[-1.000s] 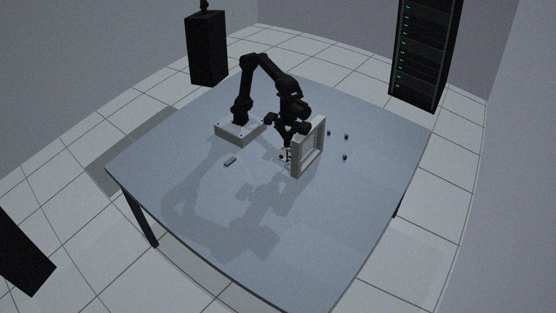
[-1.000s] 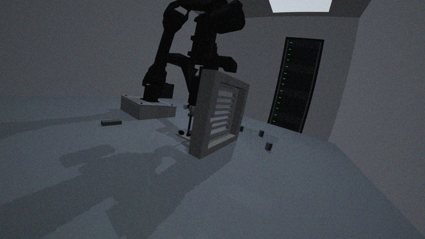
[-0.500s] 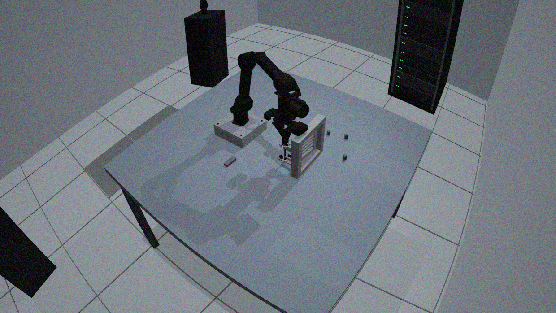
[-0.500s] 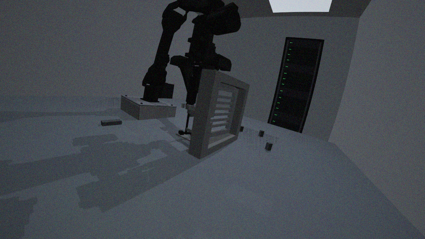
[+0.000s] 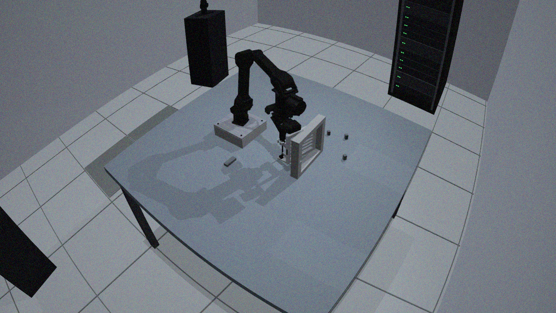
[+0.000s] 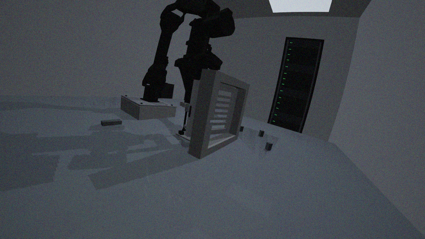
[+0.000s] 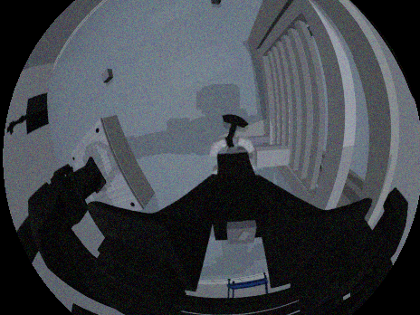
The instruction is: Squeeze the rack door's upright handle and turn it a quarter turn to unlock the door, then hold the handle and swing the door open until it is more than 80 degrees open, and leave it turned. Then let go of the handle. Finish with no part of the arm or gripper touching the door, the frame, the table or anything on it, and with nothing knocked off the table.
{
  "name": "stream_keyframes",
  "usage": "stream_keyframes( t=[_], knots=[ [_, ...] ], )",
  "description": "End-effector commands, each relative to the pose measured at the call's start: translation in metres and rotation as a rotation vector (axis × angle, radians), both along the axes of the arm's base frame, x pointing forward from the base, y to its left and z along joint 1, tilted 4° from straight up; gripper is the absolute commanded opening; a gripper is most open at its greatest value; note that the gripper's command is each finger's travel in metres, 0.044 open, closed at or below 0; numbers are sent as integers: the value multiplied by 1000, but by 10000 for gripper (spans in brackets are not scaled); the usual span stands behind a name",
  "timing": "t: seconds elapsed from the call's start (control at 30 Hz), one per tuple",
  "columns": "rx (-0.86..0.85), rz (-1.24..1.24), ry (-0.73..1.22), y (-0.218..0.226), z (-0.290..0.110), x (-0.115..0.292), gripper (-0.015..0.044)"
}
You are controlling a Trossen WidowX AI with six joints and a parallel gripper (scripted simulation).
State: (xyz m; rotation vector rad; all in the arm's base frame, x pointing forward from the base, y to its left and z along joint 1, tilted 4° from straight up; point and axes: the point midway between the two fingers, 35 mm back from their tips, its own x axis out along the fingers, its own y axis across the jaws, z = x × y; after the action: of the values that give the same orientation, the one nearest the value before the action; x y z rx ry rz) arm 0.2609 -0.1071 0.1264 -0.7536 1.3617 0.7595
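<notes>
The louvred door (image 5: 288,141) (image 6: 194,98) (image 7: 327,63) stands slightly ajar from its light grey frame (image 5: 295,161) (image 6: 199,136) (image 7: 382,113); a narrow gap shows on the handle side in the wrist view. My gripper (image 5: 282,137) (image 6: 187,100) (image 7: 236,181) points down on the handle side of the door and is shut on the upright handle (image 7: 241,232), whose grey top shows between the fingers. The thin black rod (image 5: 282,149) (image 6: 185,118) (image 7: 231,136) runs down below it. The fingers hide most of the handle, so its exact turn is hard to read.
The arm's base box (image 5: 229,135) (image 6: 157,112) (image 7: 127,158) stands behind the gripper. A grey block (image 5: 229,161) (image 6: 111,122) lies on the door's opening side. Three small dark pieces (image 5: 346,136) (image 6: 268,146) stand beyond the frame.
</notes>
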Motion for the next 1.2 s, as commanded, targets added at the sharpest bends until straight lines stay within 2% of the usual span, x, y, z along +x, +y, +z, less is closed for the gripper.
stream_keyframes(
  t=[0.0,1.17],
  knots=[
    [2,-79,-10,4,0,-2,16],
    [42,-595,12,68,-1,-33,16]
  ],
)
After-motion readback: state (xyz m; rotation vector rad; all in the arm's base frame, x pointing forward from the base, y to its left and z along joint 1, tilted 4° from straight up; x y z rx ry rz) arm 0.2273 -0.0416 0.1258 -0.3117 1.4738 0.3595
